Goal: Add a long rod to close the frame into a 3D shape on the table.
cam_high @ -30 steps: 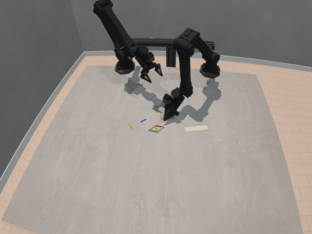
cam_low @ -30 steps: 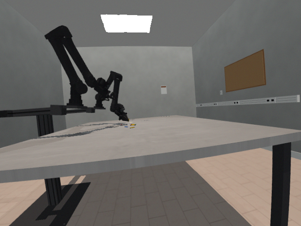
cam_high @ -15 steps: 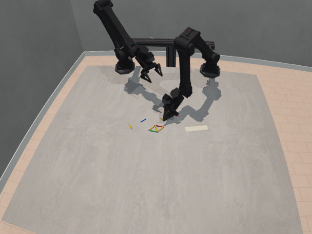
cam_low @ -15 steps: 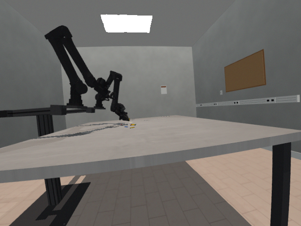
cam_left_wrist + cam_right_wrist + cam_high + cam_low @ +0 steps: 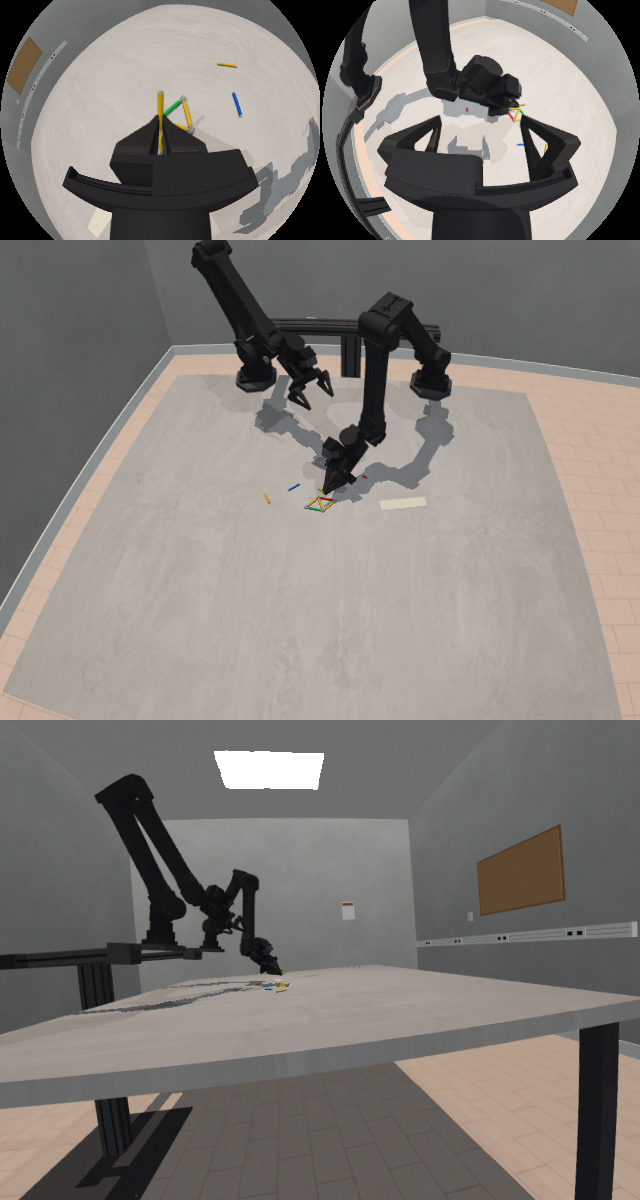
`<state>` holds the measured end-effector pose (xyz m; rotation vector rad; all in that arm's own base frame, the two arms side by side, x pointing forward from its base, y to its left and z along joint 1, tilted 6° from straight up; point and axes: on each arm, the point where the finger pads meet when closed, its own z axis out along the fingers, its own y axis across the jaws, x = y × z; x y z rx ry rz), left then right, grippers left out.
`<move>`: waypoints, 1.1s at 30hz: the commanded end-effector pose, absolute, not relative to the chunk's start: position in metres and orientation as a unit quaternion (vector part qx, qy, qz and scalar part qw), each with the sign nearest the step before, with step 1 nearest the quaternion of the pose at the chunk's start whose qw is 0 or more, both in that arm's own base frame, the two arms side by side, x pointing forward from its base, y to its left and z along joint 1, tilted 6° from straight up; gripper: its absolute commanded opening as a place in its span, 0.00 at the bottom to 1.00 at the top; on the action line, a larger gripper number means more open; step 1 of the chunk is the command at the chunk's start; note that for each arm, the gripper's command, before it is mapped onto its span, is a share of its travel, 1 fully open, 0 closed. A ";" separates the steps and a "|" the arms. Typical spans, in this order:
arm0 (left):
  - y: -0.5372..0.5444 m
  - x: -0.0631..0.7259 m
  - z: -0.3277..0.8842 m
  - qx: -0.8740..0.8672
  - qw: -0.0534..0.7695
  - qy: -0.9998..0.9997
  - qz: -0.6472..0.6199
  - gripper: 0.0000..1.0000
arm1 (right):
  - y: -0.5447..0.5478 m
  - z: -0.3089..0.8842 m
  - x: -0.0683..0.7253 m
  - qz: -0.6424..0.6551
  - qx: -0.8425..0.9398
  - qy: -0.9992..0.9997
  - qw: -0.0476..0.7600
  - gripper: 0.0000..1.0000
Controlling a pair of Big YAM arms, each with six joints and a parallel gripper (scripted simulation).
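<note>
Near the middle of the top view, the left gripper [image 5: 325, 492] [image 5: 282, 973] [image 5: 160, 119] was closed on a yellow rod [image 5: 160, 102], poised just above the colored frame [image 5: 313, 502] [image 5: 187, 113] [image 5: 518, 115], while the right gripper [image 5: 322, 401] [image 5: 481, 119] stood wide open with nothing in it at upper center. Gray walls enclosed the pale table [image 5: 330, 601] [image 5: 320, 1030], where a blue rod [image 5: 294, 487] [image 5: 237, 104] and another yellow rod [image 5: 266, 498] [image 5: 227, 65] lay left of the frame. A cream strip [image 5: 403, 503] lay to its right, and open surface stretched toward the lower edge.
</note>
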<state>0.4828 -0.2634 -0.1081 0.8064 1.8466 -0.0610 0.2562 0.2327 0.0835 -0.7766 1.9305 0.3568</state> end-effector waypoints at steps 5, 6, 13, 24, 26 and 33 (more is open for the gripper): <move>-0.266 0.483 -0.106 0.339 0.535 0.774 -0.028 0.00 | 0.238 0.095 0.262 0.152 -0.317 0.788 0.506 1.00; -0.266 0.483 -0.106 0.339 0.535 0.774 -0.028 0.00 | 0.238 0.095 0.262 0.152 -0.317 0.788 0.506 1.00; -0.266 0.483 -0.106 0.339 0.535 0.774 -0.028 0.00 | 0.238 0.095 0.262 0.152 -0.317 0.788 0.506 1.00; -0.260 0.479 -0.117 0.339 0.530 0.777 -0.027 0.00 | 0.238 0.095 0.262 0.152 -0.317 0.788 0.506 1.00; -0.255 0.481 -0.120 0.336 0.531 0.778 -0.025 0.00 | 0.238 0.095 0.262 0.152 -0.317 0.788 0.506 1.00; -0.250 0.481 -0.124 0.339 0.536 0.773 -0.023 0.00 | 0.238 0.095 0.262 0.152 -0.317 0.788 0.506 1.00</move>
